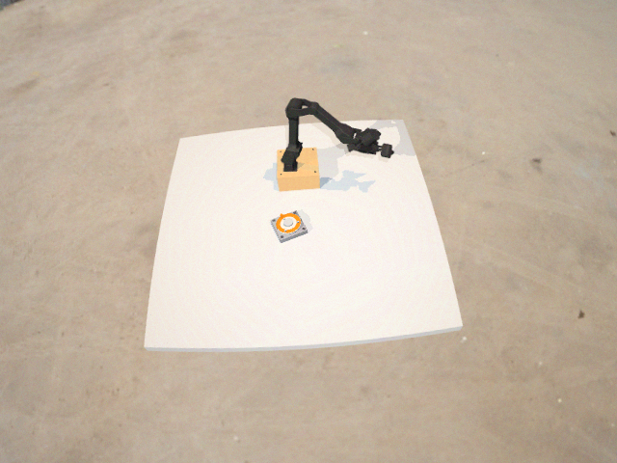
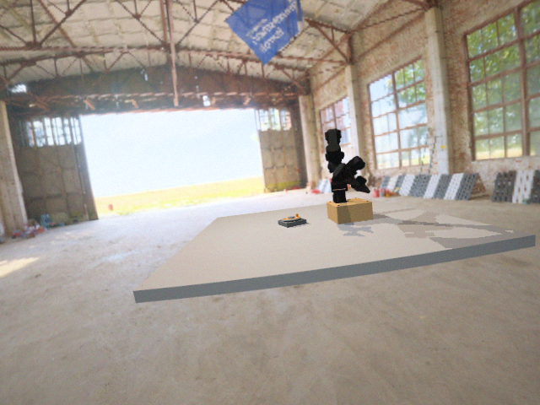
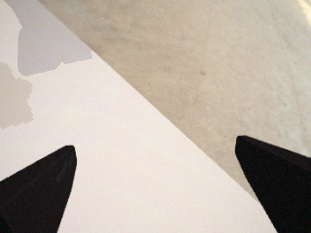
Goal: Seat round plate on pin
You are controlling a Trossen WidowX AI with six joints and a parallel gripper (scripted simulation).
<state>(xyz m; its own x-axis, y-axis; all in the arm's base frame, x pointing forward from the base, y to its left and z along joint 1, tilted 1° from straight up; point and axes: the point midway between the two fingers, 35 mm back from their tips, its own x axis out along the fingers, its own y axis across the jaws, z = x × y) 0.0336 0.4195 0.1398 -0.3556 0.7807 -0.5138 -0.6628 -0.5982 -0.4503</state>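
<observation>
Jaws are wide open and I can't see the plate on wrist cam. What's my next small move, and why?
Probably swing the black gripper back toward the round orange-rimmed plate on its grey square base; it hangs open over the white board's far edge, holding nothing.

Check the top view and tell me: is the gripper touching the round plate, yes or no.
No. The gripper hangs open near the far corner of the white board, well away from the round plate on its grey base.

There is one round plate [image 1: 288, 222] on one grey base [image 1: 288, 233], one tan mounting block [image 1: 298, 174], one arm [image 1: 324, 120], and one white board [image 1: 299, 299].
</observation>
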